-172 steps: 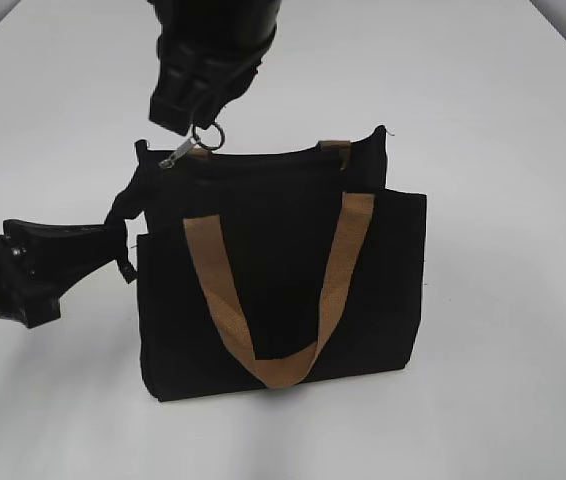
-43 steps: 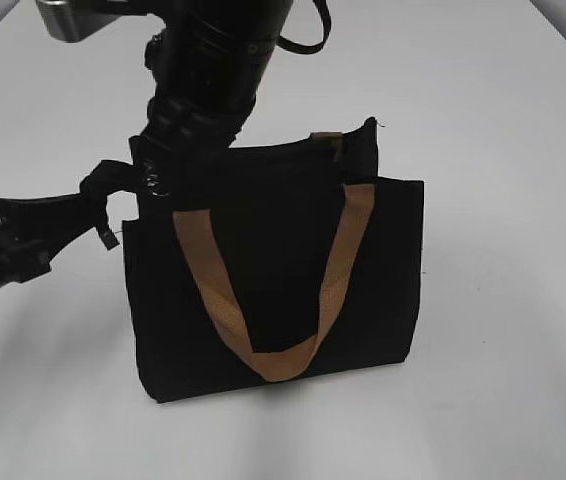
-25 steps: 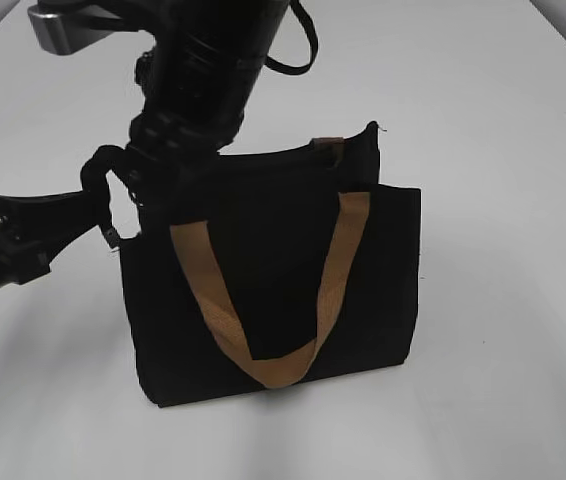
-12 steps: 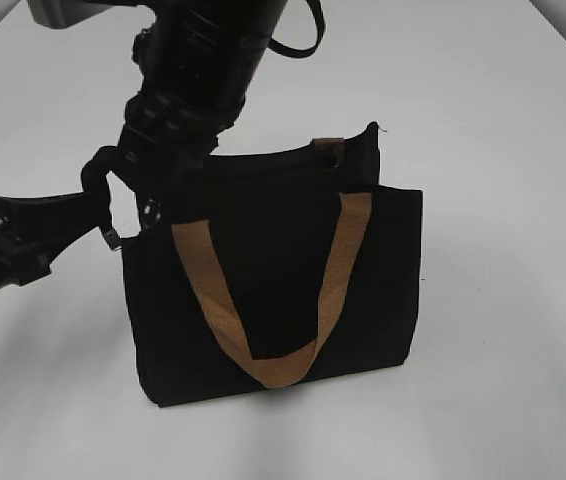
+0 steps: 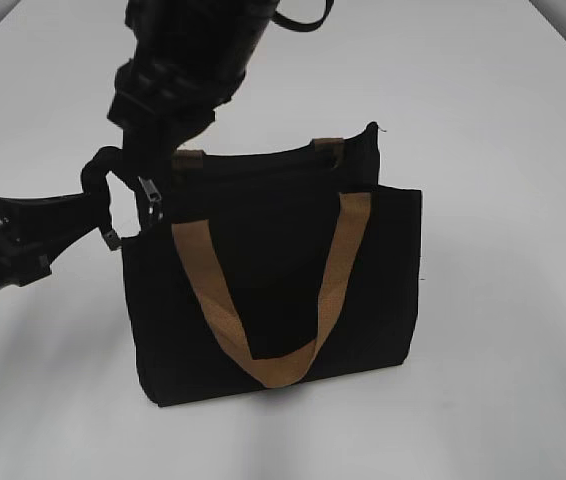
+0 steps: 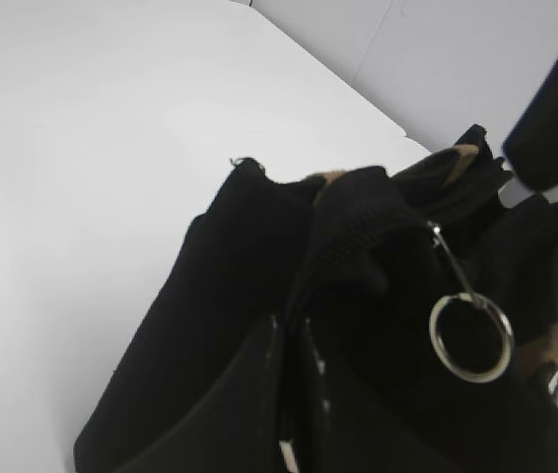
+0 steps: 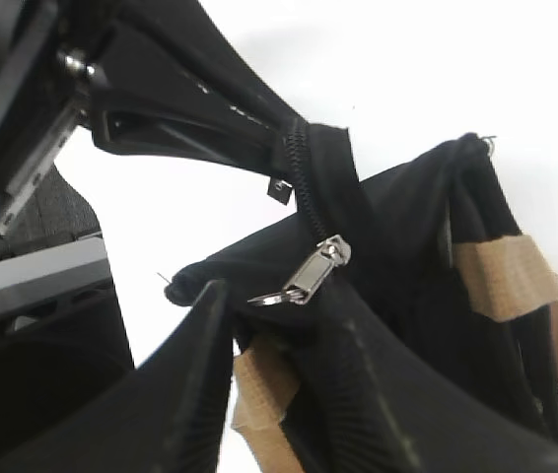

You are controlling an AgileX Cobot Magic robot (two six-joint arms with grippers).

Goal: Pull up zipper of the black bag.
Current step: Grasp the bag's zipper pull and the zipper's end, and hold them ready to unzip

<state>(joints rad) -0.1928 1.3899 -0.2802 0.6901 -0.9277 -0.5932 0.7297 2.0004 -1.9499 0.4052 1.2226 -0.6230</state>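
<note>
The black bag (image 5: pixel 283 270) stands upright on the white table, its tan handle (image 5: pixel 263 365) hanging down the front. The zipper (image 5: pixel 150 198) hangs loose at the bag's top left corner. In the right wrist view its silvery slider (image 7: pixel 309 276) sits at the end of the zip track. In the left wrist view its ring (image 6: pixel 470 337) dangles free. My left gripper (image 5: pixel 88 205) is shut on the bag's black end tab, as the left wrist view (image 6: pixel 294 340) shows. My right gripper (image 5: pixel 148 135) is open just above the zipper, touching nothing (image 7: pixel 271 301).
The white table (image 5: pixel 503 150) spreads to the right of and behind the bag. The right arm reaches in from the top left, over the bag's left corner. The left arm lies low at the left edge.
The zipper pull went a little left and down near the bag's top left corner. Over the last second my right gripper let go of it, and the pull now hangs free.
</note>
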